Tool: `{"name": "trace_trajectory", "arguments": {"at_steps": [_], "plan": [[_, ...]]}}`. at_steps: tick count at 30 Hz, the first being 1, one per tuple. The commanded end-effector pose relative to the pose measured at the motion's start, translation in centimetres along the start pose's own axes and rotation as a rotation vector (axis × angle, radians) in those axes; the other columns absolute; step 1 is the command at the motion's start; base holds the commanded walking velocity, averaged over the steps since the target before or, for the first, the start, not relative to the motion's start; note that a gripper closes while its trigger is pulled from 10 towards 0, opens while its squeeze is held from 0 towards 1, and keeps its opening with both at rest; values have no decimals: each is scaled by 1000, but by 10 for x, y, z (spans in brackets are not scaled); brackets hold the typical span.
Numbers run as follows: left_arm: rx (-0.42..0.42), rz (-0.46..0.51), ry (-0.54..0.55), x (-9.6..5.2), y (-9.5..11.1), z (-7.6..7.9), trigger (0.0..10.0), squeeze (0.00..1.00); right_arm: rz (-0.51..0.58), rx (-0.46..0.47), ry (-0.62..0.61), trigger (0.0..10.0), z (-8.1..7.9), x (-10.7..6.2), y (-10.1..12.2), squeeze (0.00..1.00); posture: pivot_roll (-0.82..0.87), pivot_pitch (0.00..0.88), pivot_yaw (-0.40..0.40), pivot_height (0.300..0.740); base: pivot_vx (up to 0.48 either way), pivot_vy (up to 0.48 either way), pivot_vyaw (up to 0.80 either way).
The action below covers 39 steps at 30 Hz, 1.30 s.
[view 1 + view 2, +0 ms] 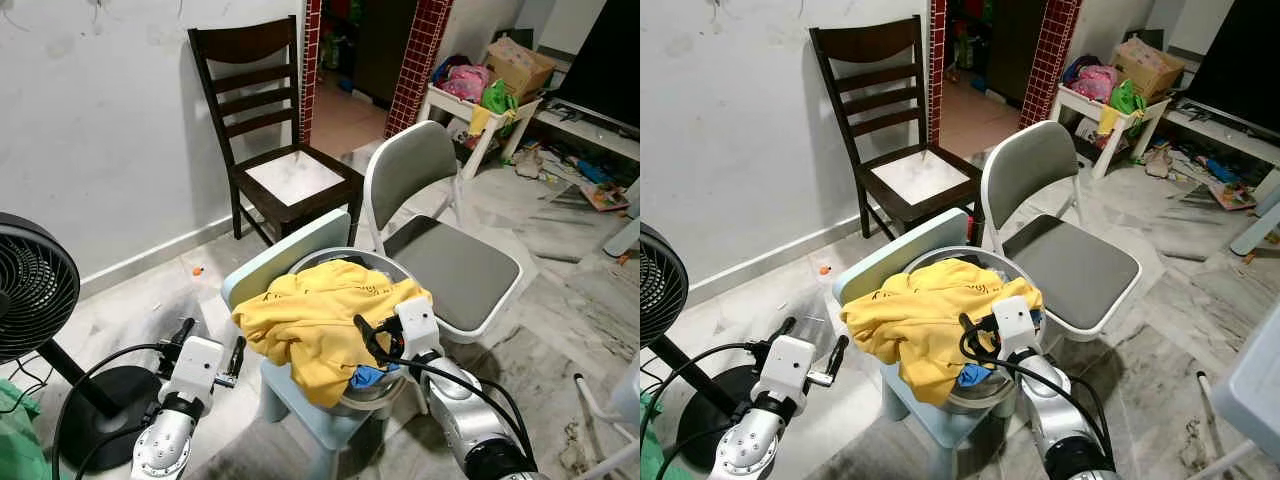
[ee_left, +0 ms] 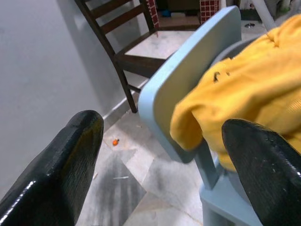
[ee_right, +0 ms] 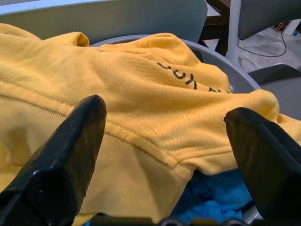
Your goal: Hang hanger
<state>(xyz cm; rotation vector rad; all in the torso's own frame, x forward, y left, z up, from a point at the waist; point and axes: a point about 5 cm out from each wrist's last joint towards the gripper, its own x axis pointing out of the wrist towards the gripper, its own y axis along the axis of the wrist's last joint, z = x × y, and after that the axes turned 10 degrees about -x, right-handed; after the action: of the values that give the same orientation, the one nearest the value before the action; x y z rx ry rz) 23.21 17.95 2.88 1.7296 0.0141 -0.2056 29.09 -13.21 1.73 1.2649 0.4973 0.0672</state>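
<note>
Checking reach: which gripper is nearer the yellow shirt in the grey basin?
Right. The right gripper hovers open over the yellow shirt; the left gripper is open beside the pale blue stool.

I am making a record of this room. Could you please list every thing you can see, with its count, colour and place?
yellow garment: 1, yellow, draped over the basin
blue cloth: 1, blue, under the yellow garment
basin: 1, grey, on the small chair
small chair: 1, pale blue, centre
wooden chair: 1, dark brown, by the wall
folding chair: 1, white and grey, right of the basin
fan: 1, black, far left
cardboard box: 1, brown, on the white shelf behind
left gripper: 1, black, open, left of the small chair
right gripper: 1, black, open, over the yellow garment
</note>
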Motion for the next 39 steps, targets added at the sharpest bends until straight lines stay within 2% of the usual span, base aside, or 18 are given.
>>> {"name": "trace_trajectory", "arguments": {"at_steps": [1,4,10,16,17,20,22,23,24,25,26,30,33,39], "plan": [[3,1,-21,1,0,1,10000,0,3,-8,-6,10000,3,-1,1,1000,7,51,-89,740,0,0,0],[-28,0,-51,7,2,6,10000,0,6,-8,-9,10000,5,-4,0,1000,0,79,-103,740,0,0,0],[26,16,-159,23,9,13,10000,0,0,-32,-5,10000,8,-12,-4,1000,-42,123,-121,740,0,0,0],[73,-19,-216,37,7,14,10000,0,13,-33,-20,10000,11,-19,-3,1000,-79,154,-113,740,0,0,0],[66,-34,-233,43,7,15,10000,0,15,-31,-24,10000,10,-22,-3,1000,-92,163,-109,740,0,0,0],[60,-41,-252,48,8,18,10000,0,13,-21,-31,10000,9,-28,-5,984,-100,169,-106,740,0,0,0],[66,-44,-276,53,11,22,10000,0,4,-20,-32,10000,6,-35,-9,922,-117,191,-102,740,0,0,0],[69,-44,-298,56,12,24,8392,0,-8,-19,-32,10000,4,-41,-13,898,-123,203,-101,740,0,0,0],[70,-46,-302,58,13,25,4980,0,-14,-19,-33,10000,4,-43,-14,882,-126,208,-101,740,0,0,0],[65,-47,-311,60,13,26,980,0,-20,-19,-33,10000,3,-46,-16,875,-131,215,-102,740,0,0,0],[58,-49,-325,61,14,27,0,0,-24,-20,-33,10000,2,-50,-18,871,-134,219,-103,740,0,0,0],[54,-49,-344,63,14,28,0,0,-29,-24,-31,10000,1,-53,-18,851,-153,236,-105,740,0,0,0],[37,-54,-394,69,19,36,0,0,-37,-35,-30,10000,-1,-59,-19,831,-167,242,-108,740,0,0,0],[-33,-28,-449,86,40,48,0,0,-54,-30,-44,10000,-1,-65,-19,792,-173,238,-101,740,0,0,0]]}}
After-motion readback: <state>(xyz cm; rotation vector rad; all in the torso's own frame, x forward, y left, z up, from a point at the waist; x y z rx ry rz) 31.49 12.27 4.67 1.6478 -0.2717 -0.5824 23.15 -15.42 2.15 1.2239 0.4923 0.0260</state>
